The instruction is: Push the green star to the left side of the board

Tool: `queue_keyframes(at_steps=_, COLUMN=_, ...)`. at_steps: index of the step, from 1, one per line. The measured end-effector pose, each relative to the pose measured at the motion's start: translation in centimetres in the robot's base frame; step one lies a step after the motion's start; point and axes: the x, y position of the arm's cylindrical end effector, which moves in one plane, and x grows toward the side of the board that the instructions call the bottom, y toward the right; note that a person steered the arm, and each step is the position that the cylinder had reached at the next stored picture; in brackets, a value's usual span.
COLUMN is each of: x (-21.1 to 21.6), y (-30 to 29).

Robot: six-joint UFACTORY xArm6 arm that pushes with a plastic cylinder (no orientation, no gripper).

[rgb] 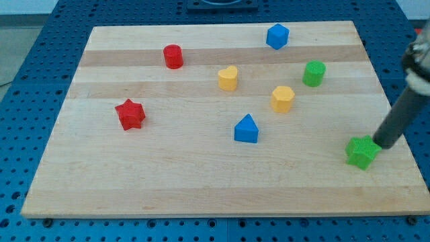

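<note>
No text, label, brand, number or sign can be read anywhere on the board, blocks or rod.

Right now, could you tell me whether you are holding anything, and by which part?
Nothing is held. My tip only rests beside the green star, at its upper right edge.

A robot lab table

A wooden board [222, 188] lies on a blue metal table [40, 81] full of little holes. Small coloured blocks sit on the board, and blue table shows all around it.
</note>
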Motion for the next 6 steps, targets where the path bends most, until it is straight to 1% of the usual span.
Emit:
queue_keyframes(at_steps=1, x=1.9, y=-7.0)
queue_keyframes(at_steps=2, x=2.0, y=-9.0)
queue_keyframes(at_steps=4, x=2.5, y=2.4)
queue_keyframes(at_steps=5, x=5.9, y=0.9)
queue_keyframes(at_steps=6, x=7.8, y=-4.2)
